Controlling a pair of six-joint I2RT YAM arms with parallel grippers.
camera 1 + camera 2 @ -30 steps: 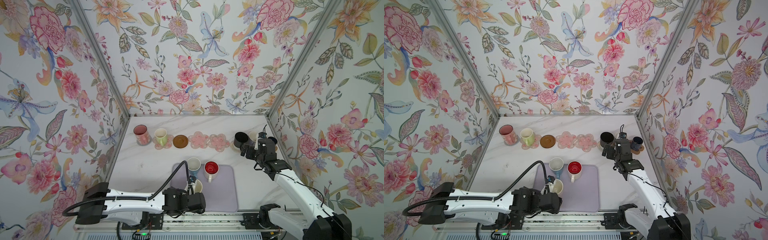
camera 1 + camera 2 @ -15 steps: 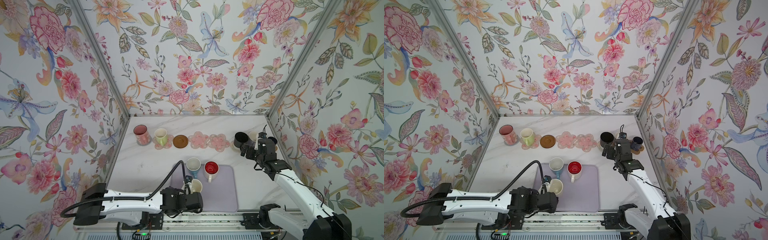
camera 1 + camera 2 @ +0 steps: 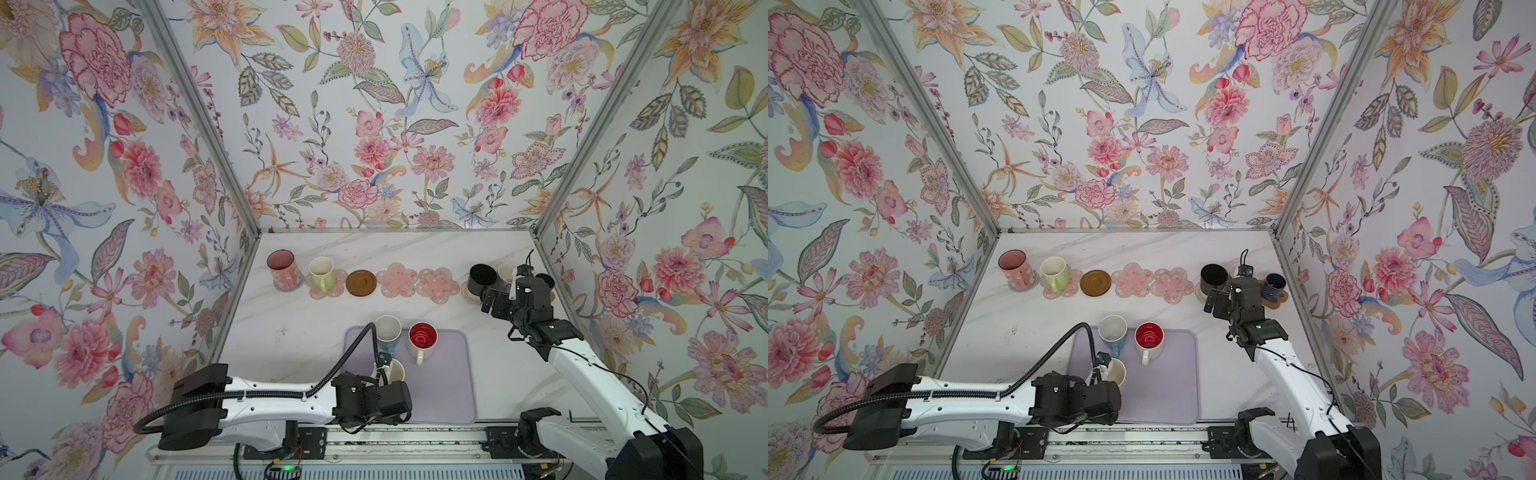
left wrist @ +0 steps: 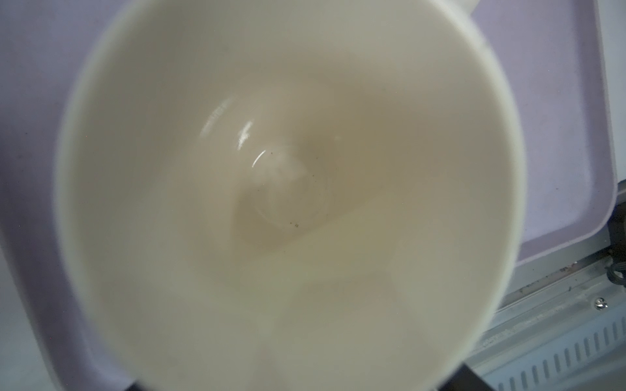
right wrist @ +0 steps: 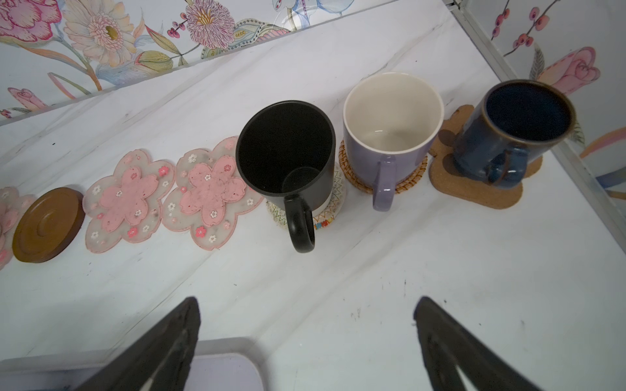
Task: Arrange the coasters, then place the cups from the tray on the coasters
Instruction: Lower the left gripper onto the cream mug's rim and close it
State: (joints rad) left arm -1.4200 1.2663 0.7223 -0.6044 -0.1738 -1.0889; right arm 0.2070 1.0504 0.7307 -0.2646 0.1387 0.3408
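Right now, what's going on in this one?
The left gripper is down at the cream mug on the tray; whether it grips is unclear. The blue mug and red-lined white mug also stand there. The right gripper hangs open and empty before the black mug, lavender mug and navy mug, all on coasters, as are the pink mug and green mug. The brown disc and two pink flower coasters are free.

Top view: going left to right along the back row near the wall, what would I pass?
tall pink mug, lime-green mug, brown disc coaster, pink flower coaster, second pink flower coaster, black mug, lavender mug, navy mug
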